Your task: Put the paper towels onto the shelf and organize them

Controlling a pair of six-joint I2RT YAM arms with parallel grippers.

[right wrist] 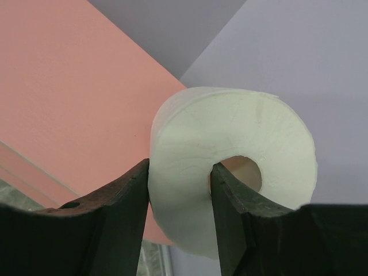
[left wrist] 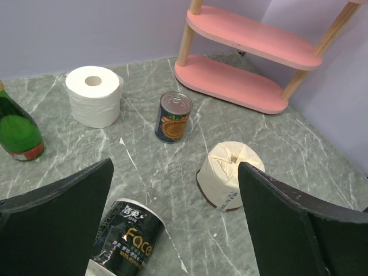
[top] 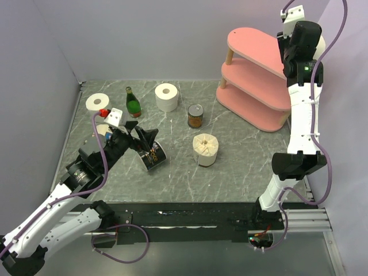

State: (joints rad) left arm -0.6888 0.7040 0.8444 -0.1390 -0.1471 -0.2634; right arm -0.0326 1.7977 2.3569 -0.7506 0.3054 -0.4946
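My right gripper is shut on a white paper towel roll, one finger inside its hollow core and one against its outer side. It holds the roll high beside the top board of the pink shelf, whose board lies just behind the roll. Two more white paper towel rolls stand on the table; the right-hand one also shows in the left wrist view. My left gripper is open and holds nothing, well above a black-wrapped roll.
A cream-wrapped roll stands mid-table. A tin can stands between it and the white roll. A green bottle stands at the back left. Grey walls close in the left and back sides.
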